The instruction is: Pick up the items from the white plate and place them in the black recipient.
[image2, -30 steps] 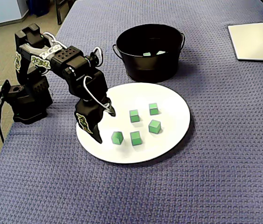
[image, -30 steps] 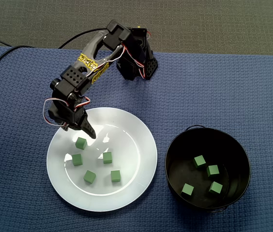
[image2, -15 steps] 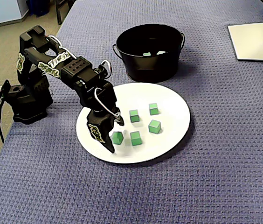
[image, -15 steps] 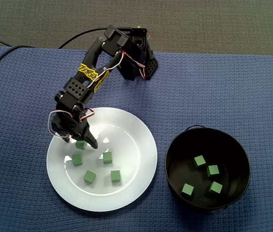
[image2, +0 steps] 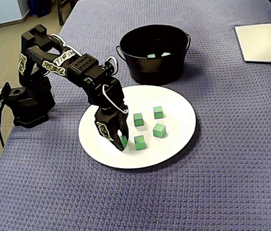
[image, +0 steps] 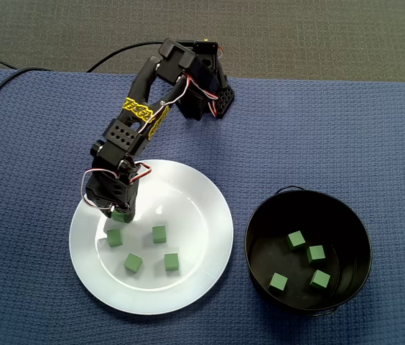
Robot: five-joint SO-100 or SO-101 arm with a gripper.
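We are counting four green cubes (image: 316,253) in the black recipient (image: 251,248) beside the white plate (image: 202,215) and five waiting on the plate; the pincer (image: 120,213) is straddling the fifth cube (image2: 124,141) near the plate's arm-side rim, though we cannot tell whether it is squeezing.

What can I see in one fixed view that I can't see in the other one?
Only a fixed view looks down into the black bucket and shows four green cubes lying on its bottom. Only another fixed view shows the white stand base in the top right corner. Both fixed views show the arm, its gripper with fingers on either side of one green cube on the white plate, four more loose cubes there, and the bucket.
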